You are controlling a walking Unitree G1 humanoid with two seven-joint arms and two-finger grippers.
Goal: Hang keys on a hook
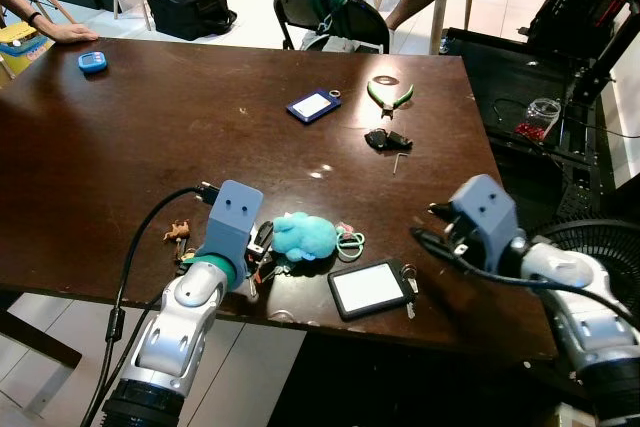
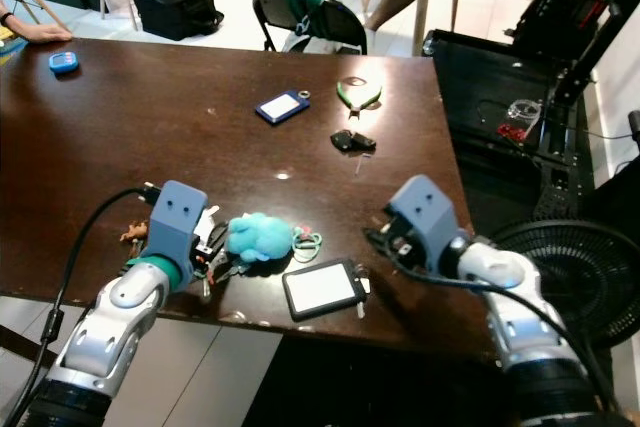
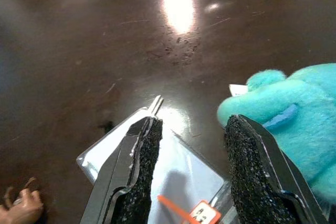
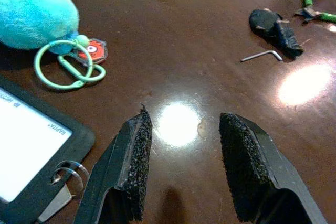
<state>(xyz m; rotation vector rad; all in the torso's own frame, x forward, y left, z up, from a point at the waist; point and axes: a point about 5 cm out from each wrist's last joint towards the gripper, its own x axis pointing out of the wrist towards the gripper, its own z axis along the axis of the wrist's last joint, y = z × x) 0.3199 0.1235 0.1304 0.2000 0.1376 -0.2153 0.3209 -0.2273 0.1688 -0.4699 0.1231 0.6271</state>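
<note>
Head views: the left end effector (image 1: 262, 247) hovers over the keys (image 1: 262, 259) beside a teal plush keychain (image 1: 304, 235) near the dark wooden surface's (image 1: 200, 127) front edge; the right end effector (image 1: 432, 225) hovers right of a black card holder (image 1: 370, 289).

Left wrist view: fingers (image 3: 137, 174) wide apart over a clear tag (image 3: 178, 177).

Right wrist view: fingers (image 4: 134, 166) wide apart above bare wood, a green ring (image 4: 65, 69) and hex key (image 4: 261, 55) beyond.
</note>
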